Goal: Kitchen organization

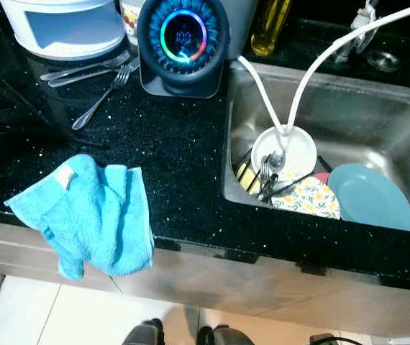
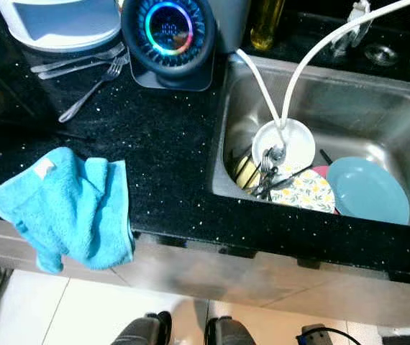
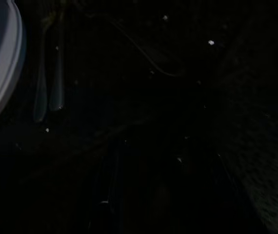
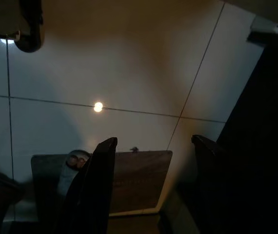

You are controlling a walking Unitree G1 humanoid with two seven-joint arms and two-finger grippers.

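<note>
Towel point(image 1: 90, 215): a blue cloth lies crumpled at the left front of the black speckled tabletop point(image 1: 169, 144), one corner hanging over the edge.
White appliance point(image 1: 65, 25): stands at the back left of the tabletop.
Cutlery point(image 1: 101, 79): a fork and two other pieces lie loose on the tabletop just in front of the white appliance; in the dark left wrist view two handles point(image 3: 49, 87) show beside a pale rim.
Round device point(image 1: 182, 39): a dark unit with a glowing ring display stands between the cutlery and the sink.
Sink point(image 1: 377, 108): steel basin set in the right half of the tabletop, with two white hoses point(image 1: 313, 65) curving down into it.
Dishes: a white bowl point(image 1: 295, 147) holds a spoon and forks; a flowered plate point(image 1: 307, 195) lies just beside it at the front wall, and a blue plate point(image 1: 370, 195) rests to its right.
Left tool: its opening cannot be told in the dark wrist view.
Right tool point(image 4: 151, 165): hangs over the pale tiled floor point(image 4: 129, 73), its two fingers point(image 4: 97, 180) spread wide apart, holding nothing.
</note>
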